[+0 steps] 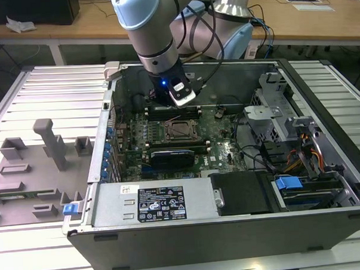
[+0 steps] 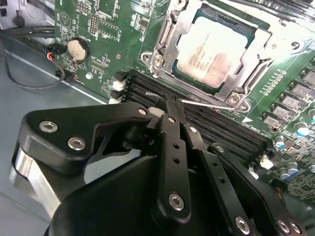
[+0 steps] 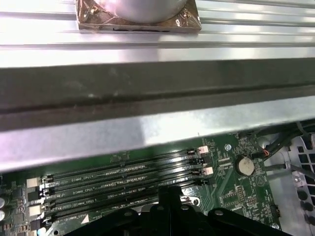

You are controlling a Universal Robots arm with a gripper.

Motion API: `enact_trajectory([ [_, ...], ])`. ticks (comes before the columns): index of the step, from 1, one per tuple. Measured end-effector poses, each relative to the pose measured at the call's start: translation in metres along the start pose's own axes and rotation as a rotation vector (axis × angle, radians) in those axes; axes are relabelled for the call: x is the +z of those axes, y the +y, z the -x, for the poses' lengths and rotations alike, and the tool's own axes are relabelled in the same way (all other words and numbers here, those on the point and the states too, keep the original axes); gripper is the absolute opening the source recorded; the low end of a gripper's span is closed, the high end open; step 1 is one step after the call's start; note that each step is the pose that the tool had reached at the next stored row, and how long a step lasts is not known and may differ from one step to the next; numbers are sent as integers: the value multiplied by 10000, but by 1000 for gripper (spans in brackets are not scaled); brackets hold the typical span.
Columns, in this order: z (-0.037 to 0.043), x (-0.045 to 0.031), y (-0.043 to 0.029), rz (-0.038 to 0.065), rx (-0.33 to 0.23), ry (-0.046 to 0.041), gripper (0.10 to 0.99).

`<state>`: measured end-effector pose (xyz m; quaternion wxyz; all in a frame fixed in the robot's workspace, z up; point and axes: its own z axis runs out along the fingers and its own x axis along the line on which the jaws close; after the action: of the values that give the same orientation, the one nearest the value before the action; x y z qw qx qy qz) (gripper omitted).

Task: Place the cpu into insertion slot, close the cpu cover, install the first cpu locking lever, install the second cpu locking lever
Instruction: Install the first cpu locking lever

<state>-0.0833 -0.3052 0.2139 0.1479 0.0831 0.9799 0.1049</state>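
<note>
One arm (image 1: 155, 49), claw (image 2: 166, 104) down, beside cpu (image 2: 212, 49)

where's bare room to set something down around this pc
Bare: ribbed table at the exterior view's right of the computer case, and its far corner behind the grey fixture. Crowded: inside the case around the cpu and tool.
</note>
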Motion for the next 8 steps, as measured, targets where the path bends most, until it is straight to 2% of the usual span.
enact_trajectory([
  [8, -39, 17, 26, -90, 311, -77, 106],
])
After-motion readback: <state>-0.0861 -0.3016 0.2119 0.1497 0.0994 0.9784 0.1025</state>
